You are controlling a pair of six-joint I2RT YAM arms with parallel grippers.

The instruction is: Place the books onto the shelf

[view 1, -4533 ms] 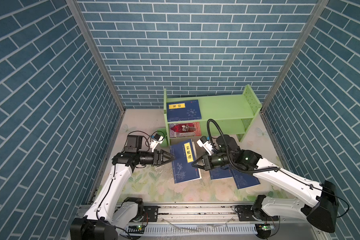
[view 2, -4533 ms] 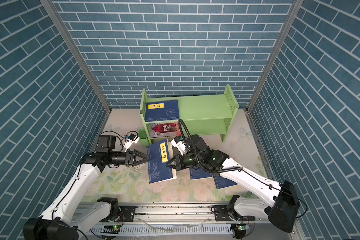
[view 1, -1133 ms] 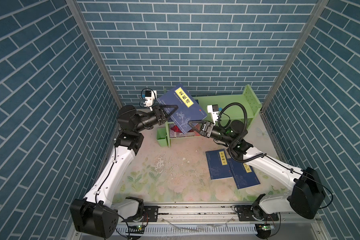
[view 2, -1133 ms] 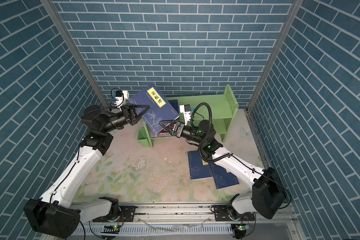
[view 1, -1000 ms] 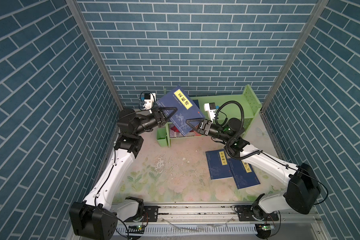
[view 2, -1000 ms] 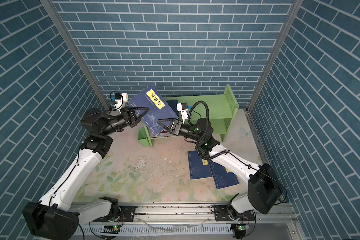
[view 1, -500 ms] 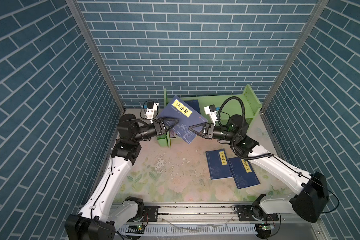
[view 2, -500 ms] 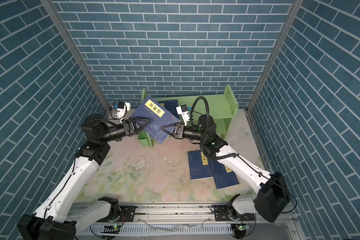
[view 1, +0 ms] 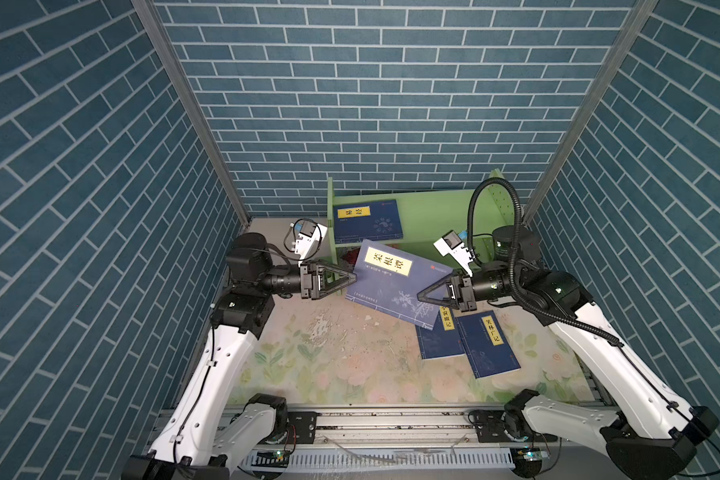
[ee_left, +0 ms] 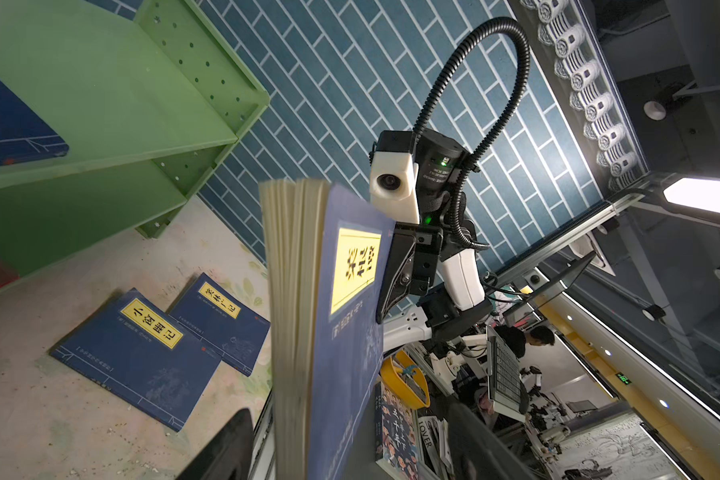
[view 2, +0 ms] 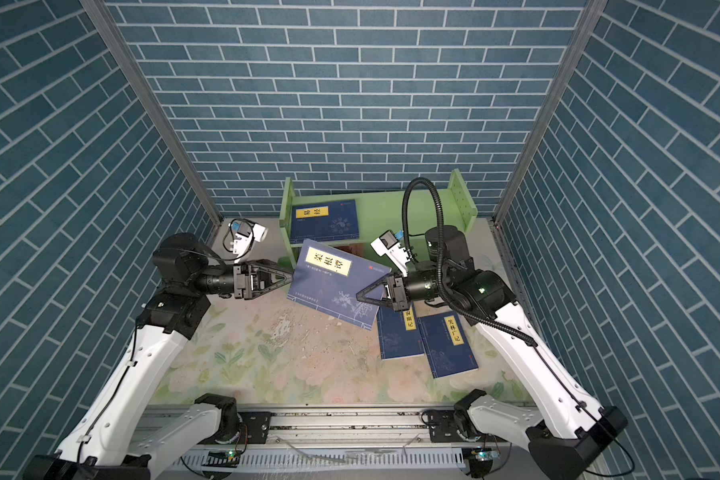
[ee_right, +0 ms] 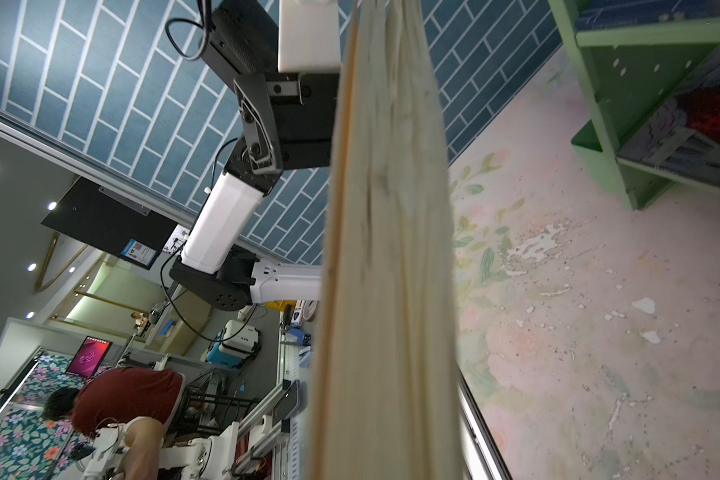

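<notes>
Above the far half of the table (view 1: pixel 329 353), in a top view, the held book (view 1: pixel 391 286) hangs tilted in the air just in front of the shelf (view 1: pixel 433 212), which stands along the far edge. My right claw (view 1: pixel 420 297) is pinched on the book's near right part. My left claw (view 1: pixel 352 275) sits at its left edge. A blue book (view 1: pixel 366 220) lies on the top tier, and two more books (view 1: pixel 439 336) lie touching on the table toward the right edge. Both top views agree on this layout.

From the left wrist, that claw's fingers (ee_left: pixel 229 449) stand wide on either side of the held book (ee_left: pixel 350 332), clear of cover and paper, so it grips nothing. The pages (ee_left: pixel 292 291) fan loosely along the free edge, and the right claw's dark finger lies against the cover.

From the right wrist, the pages (ee_right: pixel 387 249) fill the middle of the picture and hide my own fingertips. Since the book stays aloft with the other claw off it, I judge the right claw is clamped on it. A red-covered book (ee_right: pixel 703 116) lies in the lower tier.

I judge this a light, limp paperback with a smooth cover. Pinched at one side, it may sag, splay or twist out. I would grip deep across the closed pages, close to the bound edge, and keep it level going in.
</notes>
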